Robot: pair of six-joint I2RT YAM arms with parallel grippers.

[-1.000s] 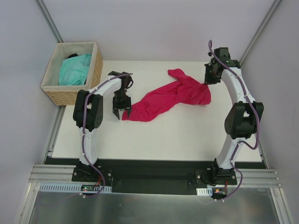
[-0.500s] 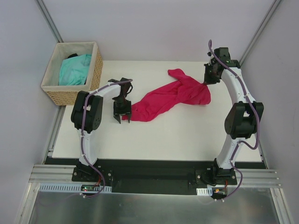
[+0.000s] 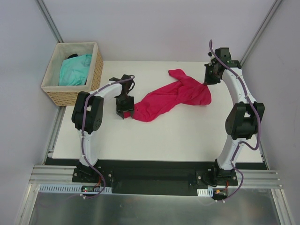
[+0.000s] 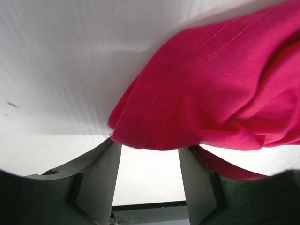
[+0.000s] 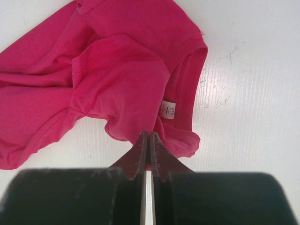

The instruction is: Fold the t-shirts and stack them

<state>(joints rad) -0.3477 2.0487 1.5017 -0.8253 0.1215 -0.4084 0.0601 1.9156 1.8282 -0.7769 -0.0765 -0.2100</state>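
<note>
On table (image 3: 164,136), one crimson t-shirt (image 3: 164,101); in wicker basket (image 3: 65,96), one turquoise t-shirt (image 3: 75,70).

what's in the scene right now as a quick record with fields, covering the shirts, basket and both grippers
crimson-pink t-shirt: crumpled and unfolded, stretched out across the white table
neck label: white, visible inside the collar
turquoise t-shirt: bunched inside the wicker basket at the far left
left gripper: open, fingers either side of the pink shirt's hem
right gripper: shut, pinching the pink shirt near the collar
progress: neither shirt folded, nothing stacked
</note>
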